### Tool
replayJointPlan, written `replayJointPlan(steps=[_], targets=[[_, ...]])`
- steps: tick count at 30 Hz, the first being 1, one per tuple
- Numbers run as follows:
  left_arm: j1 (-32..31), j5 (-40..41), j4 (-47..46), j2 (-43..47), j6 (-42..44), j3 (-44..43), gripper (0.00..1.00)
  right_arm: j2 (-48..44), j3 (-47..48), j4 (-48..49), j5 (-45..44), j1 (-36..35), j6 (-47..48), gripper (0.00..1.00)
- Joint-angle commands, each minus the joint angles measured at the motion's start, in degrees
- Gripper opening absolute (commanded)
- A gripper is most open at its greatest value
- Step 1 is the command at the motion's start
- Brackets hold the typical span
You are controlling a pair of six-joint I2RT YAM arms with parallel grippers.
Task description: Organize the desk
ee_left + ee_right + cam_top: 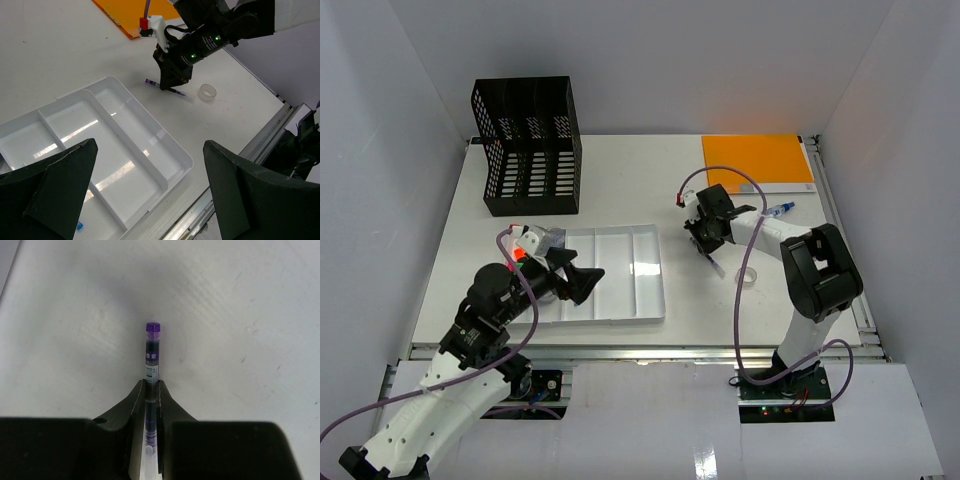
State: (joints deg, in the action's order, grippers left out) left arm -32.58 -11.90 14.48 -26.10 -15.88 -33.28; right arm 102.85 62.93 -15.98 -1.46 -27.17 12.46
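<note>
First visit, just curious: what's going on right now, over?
Right gripper shut on purple pen, low at desk. Left gripper open above tray. Tape roll apart from pen.

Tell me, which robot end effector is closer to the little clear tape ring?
The right. The right end effector, shut on a purple pen, is close beside the tape ring. The left end effector hangs open over the white tray, much farther from the ring.
</note>
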Motion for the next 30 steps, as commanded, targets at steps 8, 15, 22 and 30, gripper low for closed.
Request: replayJointPlan(steps=[8, 15, 22, 30], targets=[[0.15, -0.06, -3.20, 4.42, 0.67, 0.56, 0.98, -14.42, 7.23, -2.40, 31.95, 0.99, 1.08, 0.08], [0.15, 2.05, -6.36, 10.57, 1.41, 2.92, 0.98, -5.93, 14.98, 11.79, 42.18, -3.02, -22.95, 0.08], [0.13, 4.75, -6.53, 10.66, 2.19, 3.36, 0.98, 9.51, 24.75, 24.12, 41.33, -10.38, -45.95, 0.08], [0.11, 5.35, -5.87, 8.90, 2.74, 2.95, 0.98, 17.85, 27.46, 25.78, 34.55, -17.17, -55.64, 0.08]])
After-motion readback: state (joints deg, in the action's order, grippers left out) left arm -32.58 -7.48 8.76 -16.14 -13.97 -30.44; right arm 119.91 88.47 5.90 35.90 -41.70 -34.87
